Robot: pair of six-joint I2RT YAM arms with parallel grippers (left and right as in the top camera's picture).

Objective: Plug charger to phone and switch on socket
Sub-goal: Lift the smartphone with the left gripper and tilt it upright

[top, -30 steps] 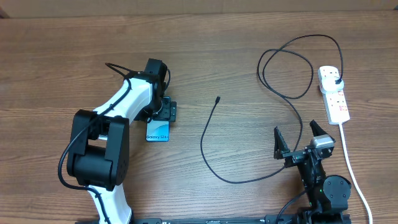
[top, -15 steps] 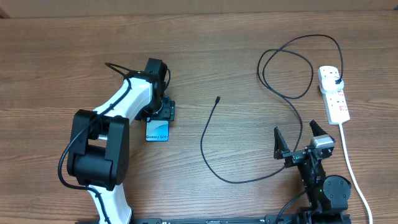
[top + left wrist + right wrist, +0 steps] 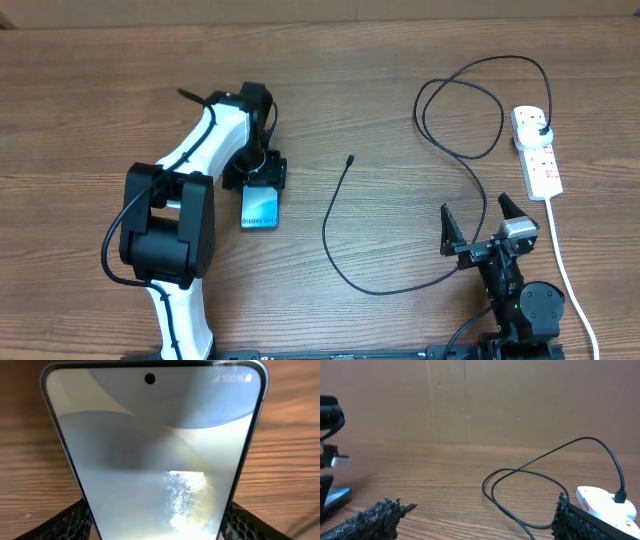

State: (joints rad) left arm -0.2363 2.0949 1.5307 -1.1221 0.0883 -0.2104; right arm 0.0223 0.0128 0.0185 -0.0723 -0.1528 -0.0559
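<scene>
The left gripper was closed on the phone, screen up, far left of the socket. The charger was plugged into the socket's far end, its loose tip on the table between socket and phone. The right gripper stood wide open and empty, near the socket's cord end

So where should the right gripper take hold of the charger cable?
Just behind the connector tip of the charger cable, from straight above, fingers straddling it. That stretch lies flat and nearly straight, with bare table on both sides.
</scene>
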